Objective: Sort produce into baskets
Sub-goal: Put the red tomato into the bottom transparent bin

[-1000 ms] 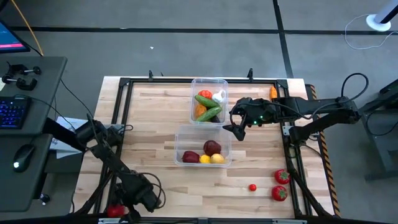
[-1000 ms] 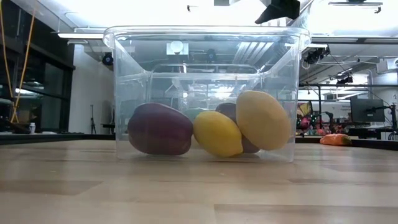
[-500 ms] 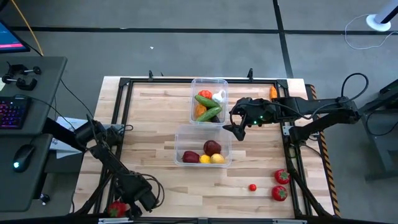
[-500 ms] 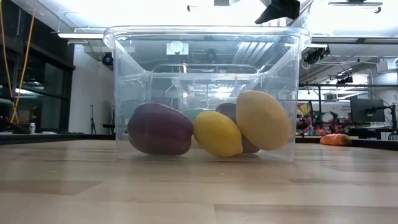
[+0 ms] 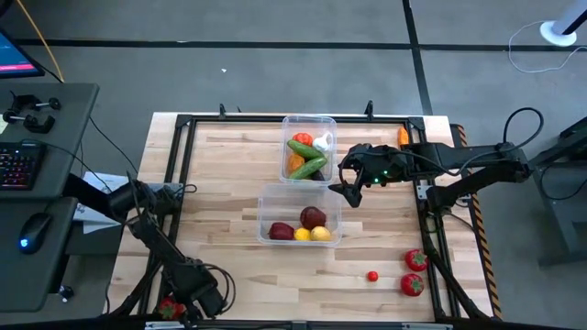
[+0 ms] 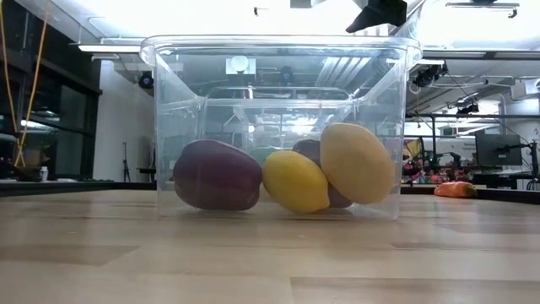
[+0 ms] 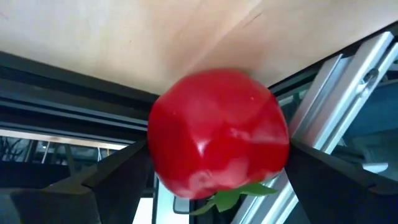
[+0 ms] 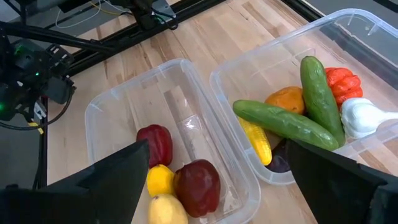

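A: Near tub (image 5: 300,222) first. We see clear plastic with rounded corners, holding a dark red apple (image 5: 313,216), a second dark red piece (image 5: 281,231) and a yellow lemon and a paler mango. In the low view the lemon and mango sit against its front wall.

B: Agreed. Far tub (image 5: 308,147), just behind it: two green cucumbers (image 5: 306,158), a ridged red tomato (image 5: 303,138), white garlic (image 5: 322,142), something orange (image 5: 293,163). The right wrist view adds a yellow corn cob (image 8: 256,138) under the cucumbers (image 8: 283,121).

A: Hands. We see the left gripper (image 5: 171,308) at the table's near-left corner, fingers (image 7: 112,180) open around a glossy red tomato (image 7: 219,133) with a green stem, over the wood edge and black frame.

B: The right gripper (image 5: 347,190) hangs spread and empty just right of the gap between the tubs.

A: Loose produce: two red tomatoes (image 5: 413,271) and a small red one (image 5: 372,275) on the pale wood table (image 5: 220,183) at the near right, well apart from both grippers. An orange carrot (image 5: 402,136) lies at the far-right rail.
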You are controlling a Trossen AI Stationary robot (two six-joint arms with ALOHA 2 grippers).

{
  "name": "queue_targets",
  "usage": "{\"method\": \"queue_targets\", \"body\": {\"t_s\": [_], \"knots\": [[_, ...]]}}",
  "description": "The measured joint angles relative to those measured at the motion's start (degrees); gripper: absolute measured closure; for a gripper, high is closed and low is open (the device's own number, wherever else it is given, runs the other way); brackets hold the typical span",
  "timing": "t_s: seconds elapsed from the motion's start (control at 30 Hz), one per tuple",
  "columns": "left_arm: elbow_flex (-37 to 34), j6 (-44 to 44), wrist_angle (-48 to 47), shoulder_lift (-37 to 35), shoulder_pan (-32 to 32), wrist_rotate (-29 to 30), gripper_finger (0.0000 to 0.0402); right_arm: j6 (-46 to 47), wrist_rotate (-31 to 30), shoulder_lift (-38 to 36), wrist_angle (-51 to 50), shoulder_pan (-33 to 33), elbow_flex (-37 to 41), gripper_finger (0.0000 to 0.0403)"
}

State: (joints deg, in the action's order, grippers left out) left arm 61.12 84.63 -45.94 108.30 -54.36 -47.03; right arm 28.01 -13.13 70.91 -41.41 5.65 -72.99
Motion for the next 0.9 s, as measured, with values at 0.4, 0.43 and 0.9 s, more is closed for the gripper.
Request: {"method": "queue_targets", "body": {"t_s": [0.4, 0.43, 0.9], "knots": [[-0.1, -1.6, -0.5, 0.7, -0.9, 3.3, 0.0066, 0.2, 0.0, 0.0, 0.0, 0.0, 0.0, 0.0037], [-0.1, -1.7, -0.5, 0.7, -1.1, 3.9, 0.0070, 0.2, 0.0, 0.0, 0.0, 0.0, 0.0, 0.0037], [0.0, -6.6, -2.0, -3.4, 1.2, 11.5, 0.0158, 0.0, 0.0, 0.0, -0.3, 0.0, 0.0, 0.0037]]}}
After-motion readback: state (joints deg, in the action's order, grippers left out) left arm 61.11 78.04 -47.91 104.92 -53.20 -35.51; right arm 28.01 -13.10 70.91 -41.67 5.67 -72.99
